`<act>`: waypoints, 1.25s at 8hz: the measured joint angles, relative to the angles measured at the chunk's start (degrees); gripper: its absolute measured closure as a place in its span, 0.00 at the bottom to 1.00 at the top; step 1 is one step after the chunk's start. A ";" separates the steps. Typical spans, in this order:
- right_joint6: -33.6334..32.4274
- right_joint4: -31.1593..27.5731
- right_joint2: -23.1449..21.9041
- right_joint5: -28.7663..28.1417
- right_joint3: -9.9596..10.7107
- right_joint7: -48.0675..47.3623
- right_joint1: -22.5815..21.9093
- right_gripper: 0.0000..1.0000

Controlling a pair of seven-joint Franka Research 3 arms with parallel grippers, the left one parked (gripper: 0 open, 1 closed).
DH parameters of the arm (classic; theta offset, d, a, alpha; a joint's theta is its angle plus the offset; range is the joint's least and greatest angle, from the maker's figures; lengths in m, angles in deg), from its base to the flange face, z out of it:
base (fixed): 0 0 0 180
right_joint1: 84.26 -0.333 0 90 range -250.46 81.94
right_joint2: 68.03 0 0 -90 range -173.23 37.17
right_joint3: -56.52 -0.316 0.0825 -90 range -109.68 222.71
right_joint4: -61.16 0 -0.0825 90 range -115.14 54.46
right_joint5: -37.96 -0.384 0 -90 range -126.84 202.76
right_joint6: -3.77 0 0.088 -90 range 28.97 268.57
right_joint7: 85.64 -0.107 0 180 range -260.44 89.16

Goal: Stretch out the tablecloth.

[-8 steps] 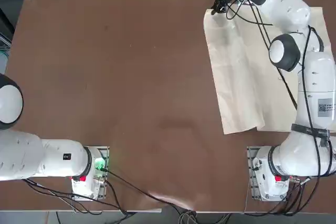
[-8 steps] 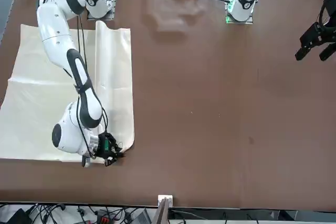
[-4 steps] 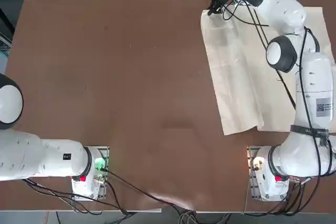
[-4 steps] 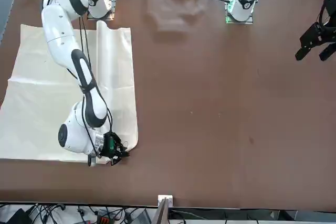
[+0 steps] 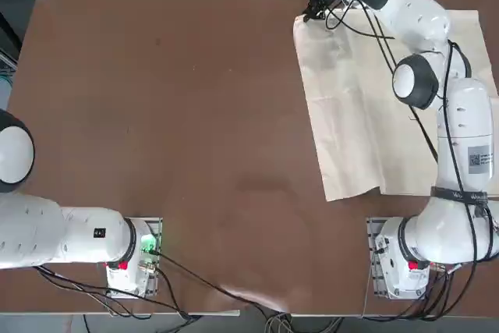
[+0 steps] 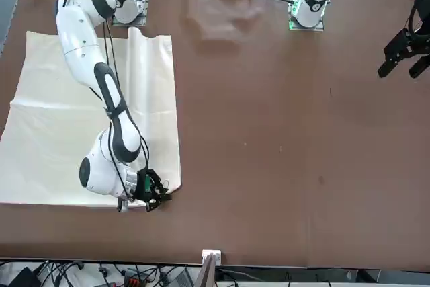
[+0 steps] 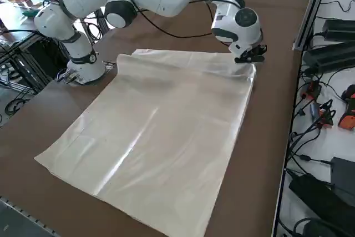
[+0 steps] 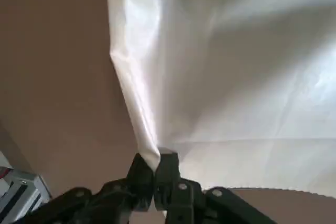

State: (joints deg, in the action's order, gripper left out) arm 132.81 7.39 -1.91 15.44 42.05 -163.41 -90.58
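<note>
The cream-beige tablecloth (image 5: 366, 107) lies on the right half of the brown table (image 5: 171, 115), partly folded over itself along its inner edge. It shows wide in the right side view as the tablecloth (image 7: 161, 131) and at the left of the front view as the tablecloth (image 6: 54, 132). My right gripper (image 5: 312, 10) is at the cloth's far inner corner, low over the table, shut on that corner. The wrist view shows the gripper (image 8: 156, 167) pinching a raised ridge of the tablecloth (image 8: 236, 77). In the front view the gripper (image 6: 156, 195) sits at the cloth's near corner; in the side view the gripper (image 7: 252, 56) is at the far corner.
Cables and power bricks (image 7: 327, 109) lie beyond the table's right edge. The right arm's base (image 5: 398, 267) stands just behind the cloth's near edge. Bare brown tabletop (image 6: 302, 132) stretches across the middle and left.
My gripper has pulled the cloth's far inner corner toward the table's middle, widening the sheet; the folded inner edge has shifted the same way.
</note>
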 joint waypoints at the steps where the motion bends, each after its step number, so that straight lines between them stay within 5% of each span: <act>1: 0.50 0.43 0.50 -0.13 0.00 -0.14 -0.14 0.94; 7: 1.10 2.32 1.56 -0.29 0.37 1.49 1.67 0.89; 10: 1.05 2.46 1.72 -0.36 0.37 4.47 2.09 0.67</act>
State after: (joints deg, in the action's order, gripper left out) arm 133.86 9.85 -0.19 15.08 42.41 -158.94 -88.49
